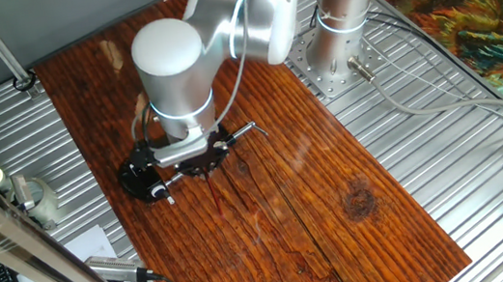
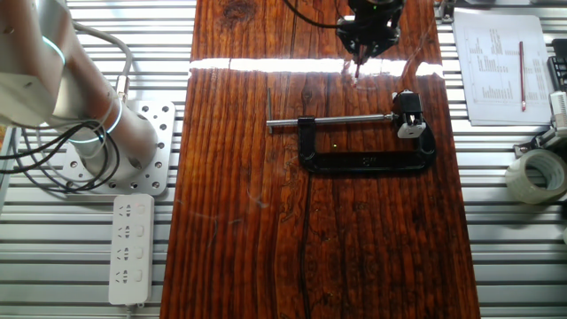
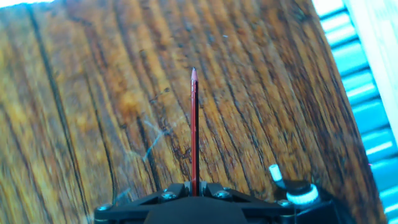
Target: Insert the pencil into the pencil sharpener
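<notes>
My gripper (image 3: pixel 194 186) is shut on the pencil (image 3: pixel 194 124), a thin red stick that points straight out from the jaws with its sharpened tip over bare wood. In one fixed view the pencil (image 1: pixel 214 193) slants down below the gripper (image 1: pixel 200 163), just off the tabletop. The pencil sharpener (image 2: pixel 407 114) is a small black and white block held in the end of the black C-clamp (image 2: pixel 368 161). In the other fixed view the gripper (image 2: pixel 362 53) hangs beyond that block, near the bright glare strip. The sharpener (image 3: pixel 293 191) also shows at the lower right of the hand view.
The clamp's silver screw rod (image 2: pixel 332 120) lies across the wooden table (image 2: pixel 266 248). The arm's base plate (image 2: pixel 146 146) and a white power strip (image 2: pixel 131 248) sit on the metal slats to one side. A printed sheet (image 2: pixel 496 62) and a tape roll (image 2: pixel 534 175) lie on the other side.
</notes>
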Action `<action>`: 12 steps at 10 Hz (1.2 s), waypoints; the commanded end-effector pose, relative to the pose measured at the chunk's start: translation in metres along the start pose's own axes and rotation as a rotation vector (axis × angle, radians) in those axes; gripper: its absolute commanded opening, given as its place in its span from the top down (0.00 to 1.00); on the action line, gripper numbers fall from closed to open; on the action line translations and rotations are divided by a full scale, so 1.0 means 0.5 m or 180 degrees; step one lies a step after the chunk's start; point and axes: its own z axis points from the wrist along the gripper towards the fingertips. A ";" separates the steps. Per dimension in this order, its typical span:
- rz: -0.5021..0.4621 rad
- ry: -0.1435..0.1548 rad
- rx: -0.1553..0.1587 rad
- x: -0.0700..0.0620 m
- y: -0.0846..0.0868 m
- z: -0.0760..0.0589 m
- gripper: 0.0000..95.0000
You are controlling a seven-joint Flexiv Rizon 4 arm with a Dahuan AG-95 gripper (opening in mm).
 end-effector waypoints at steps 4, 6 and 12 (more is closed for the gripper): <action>-0.0278 -0.0114 -0.0052 0.049 -0.001 -0.016 1.00; -0.0366 -0.0055 -0.0074 0.097 -0.012 -0.025 1.00; -0.0380 0.0102 -0.0064 0.166 -0.032 -0.022 1.00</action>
